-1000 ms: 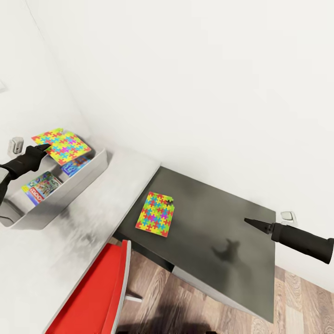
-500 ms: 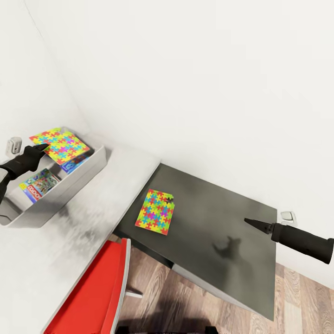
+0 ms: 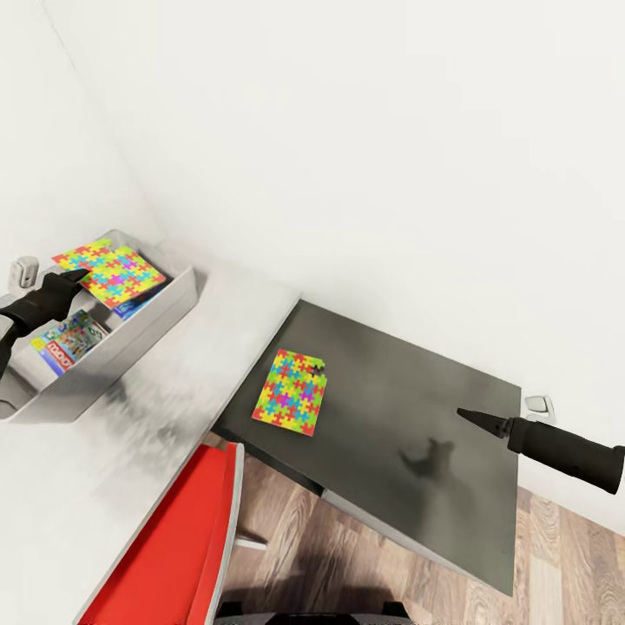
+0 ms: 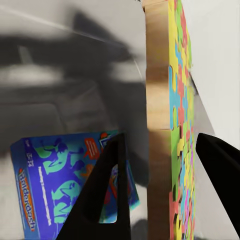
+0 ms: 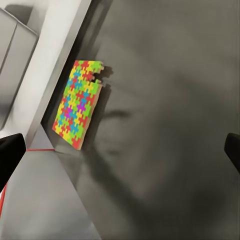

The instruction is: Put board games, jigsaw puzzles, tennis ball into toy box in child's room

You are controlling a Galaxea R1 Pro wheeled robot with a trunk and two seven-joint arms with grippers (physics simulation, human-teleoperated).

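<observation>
My left gripper is shut on the edge of a multicoloured jigsaw puzzle and holds it tilted over the pale grey toy box on the table. In the left wrist view the puzzle's wooden edge sits between the fingers. Two board games lie in the box: a blue one and a colourful one. The second jigsaw puzzle lies flat on a dark cabinet top. My right gripper hovers open over that top. The tennis ball and bed are out of view.
A red chair stands against the table's front edge. White walls meet in a corner behind the toy box. A wall socket sits behind my right arm. Wood-plank floor shows below the cabinet.
My left gripper has lowered the held puzzle a little, deeper over the toy box. The camera has shifted slightly. The right arm and the second puzzle have not moved.
</observation>
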